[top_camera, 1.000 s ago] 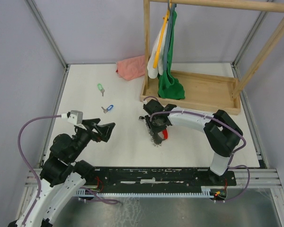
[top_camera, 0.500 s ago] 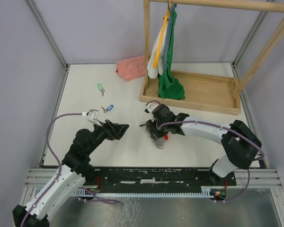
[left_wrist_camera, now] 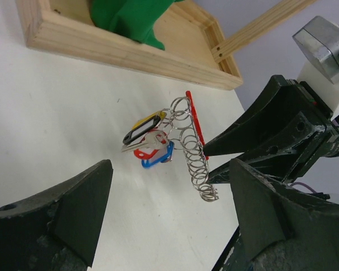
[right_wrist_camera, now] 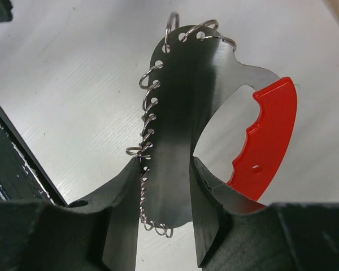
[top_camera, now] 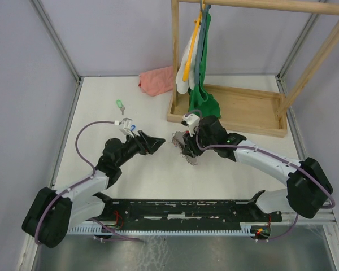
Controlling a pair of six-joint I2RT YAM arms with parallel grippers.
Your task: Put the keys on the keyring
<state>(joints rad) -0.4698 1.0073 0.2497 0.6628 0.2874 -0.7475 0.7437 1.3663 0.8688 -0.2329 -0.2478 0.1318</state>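
Keyring (right_wrist_camera: 181, 101) in R tool (right_wrist_camera: 165, 169)

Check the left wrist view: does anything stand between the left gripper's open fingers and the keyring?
Nothing visible does. Only bare table shows between the left gripper and the keyring, which the right gripper holds.

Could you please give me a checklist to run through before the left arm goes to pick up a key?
1. Right gripper clamped on the keyring: ok, both fingers pinch its metal plate.
2. Left gripper open and empty: ok.
3. Green key free on the table: ok, it lies alone at the far left.
4. Blue key free to grasp: cannot tell, the left arm partly hides it from above.
5. Empty rings on the keyring: ok, several along the plate's edge.
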